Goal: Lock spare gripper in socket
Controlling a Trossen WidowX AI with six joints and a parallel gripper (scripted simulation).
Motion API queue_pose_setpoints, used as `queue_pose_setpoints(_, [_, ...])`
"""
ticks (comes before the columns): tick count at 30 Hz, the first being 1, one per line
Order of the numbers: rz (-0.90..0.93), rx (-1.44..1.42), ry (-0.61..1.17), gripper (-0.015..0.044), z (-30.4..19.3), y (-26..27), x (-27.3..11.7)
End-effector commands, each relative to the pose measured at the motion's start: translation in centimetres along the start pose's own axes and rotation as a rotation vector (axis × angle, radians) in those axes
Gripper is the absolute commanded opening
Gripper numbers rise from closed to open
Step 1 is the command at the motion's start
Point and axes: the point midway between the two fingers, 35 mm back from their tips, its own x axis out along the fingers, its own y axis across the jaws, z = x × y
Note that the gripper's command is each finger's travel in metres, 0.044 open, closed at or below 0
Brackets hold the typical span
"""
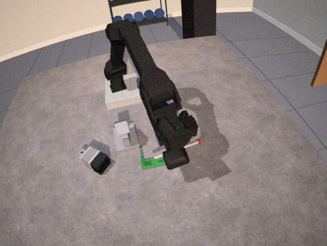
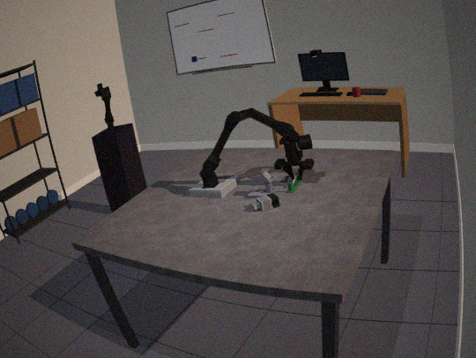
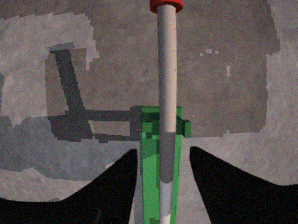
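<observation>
The lock pin, a pale rod with a red head, is out of the mount. It lies lengthwise over the green cradle, its red head sticking out past one end. My gripper is open, low over the cradle, with one finger on each side of the shaft and a gap to both. Its fingertips are hidden in the top view. The pale grey mount stands beside the cradle, its socket without the spare gripper. The spare gripper, white with a black end, lies on the table.
The arm's white base plate is behind the mount. The spare gripper lies on the mount's other side from the cradle. The mount stands between the cradle and the spare gripper on the grey table.
</observation>
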Motion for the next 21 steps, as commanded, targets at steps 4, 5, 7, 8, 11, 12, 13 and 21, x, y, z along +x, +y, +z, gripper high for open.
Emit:
queue_pose_setpoints(4, [0.002, 0.005, 0.003, 0.0154, -0.10, 0.03, 0.34])
queue_pose_setpoints(5, [0.002, 0.005, 0.003, 0.0128, -0.10, 0.03, 0.34])
queue_pose_setpoints(7, [0.002, 0.005, 0.003, 0.0075, -0.10, 0.03, 0.34])
queue_pose_setpoints(8, [0.002, 0.005, 0.003, 0.0049, -0.10, 0.03, 0.34])
queue_pose_setpoints(11, [0.002, 0.005, 0.003, 0.0000, -0.10, 0.03, 0.34])
queue_pose_setpoints(12, [0.002, 0.005, 0.003, 0.0000, -0.10, 0.03, 0.34])
queue_pose_setpoints(13, [0.002, 0.005, 0.003, 0.0000, -0.10, 0.03, 0.34])
queue_pose_setpoints(21, [0.003, 0.003, 0.002, 0.0000, -0.02, 0.04, -0.08])
